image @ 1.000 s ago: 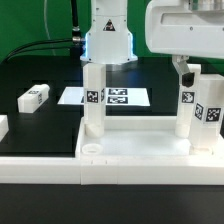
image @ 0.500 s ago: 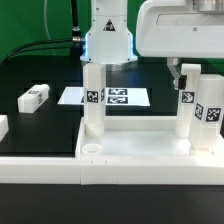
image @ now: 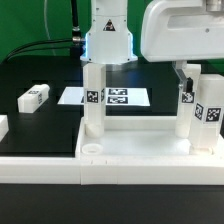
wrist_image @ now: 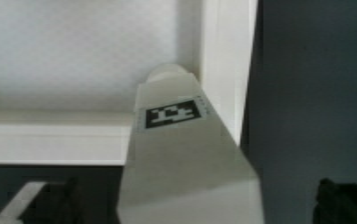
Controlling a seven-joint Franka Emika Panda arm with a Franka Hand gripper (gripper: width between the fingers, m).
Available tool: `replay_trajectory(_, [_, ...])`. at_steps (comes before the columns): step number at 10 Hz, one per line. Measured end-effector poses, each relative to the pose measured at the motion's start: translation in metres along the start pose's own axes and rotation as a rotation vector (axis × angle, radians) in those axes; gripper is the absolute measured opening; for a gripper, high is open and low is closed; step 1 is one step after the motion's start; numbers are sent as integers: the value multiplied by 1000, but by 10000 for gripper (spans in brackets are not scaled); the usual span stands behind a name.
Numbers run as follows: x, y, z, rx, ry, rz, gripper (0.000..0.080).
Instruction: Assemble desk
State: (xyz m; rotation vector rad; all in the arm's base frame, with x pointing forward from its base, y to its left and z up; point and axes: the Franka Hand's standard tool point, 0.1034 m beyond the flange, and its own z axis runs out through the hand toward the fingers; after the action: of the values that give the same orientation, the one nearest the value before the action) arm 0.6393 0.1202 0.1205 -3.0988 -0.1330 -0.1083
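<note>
exterior view: white tabletop (image: pixel 130 150) lies rim-up at front of black table, three legs standing upright in its corner sockets. left leg (image: pixel 93 100) on exterior view's left, rear right leg (image: pixel 187 112) and front right leg (image: pixel 210 115) close together on exterior view's right. gripper (image: pixel 182 74) at top of front right leg. loose leg (image: pixel 33 97) flat on table, well apart. marker board (image: pixel 118 97) behind tabletop.

wrist view: tagged leg (wrist_image: pixel 178 150) between dark fingers (wrist_image: pixel 33 200), jaws spread wide, gap each side, nothing clamped.
</note>
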Motion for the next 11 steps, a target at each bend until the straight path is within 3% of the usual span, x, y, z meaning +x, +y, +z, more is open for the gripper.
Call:
replay_trajectory(3, [0,2,0,0,0,-31,622])
replay_trajectory(5, [0,3,0,-1,0,-31,289])
replay_trajectory(8, [0,6,1,-2,0,2,290])
replay_trajectory(11, [1,11,1,22,20,358,290])
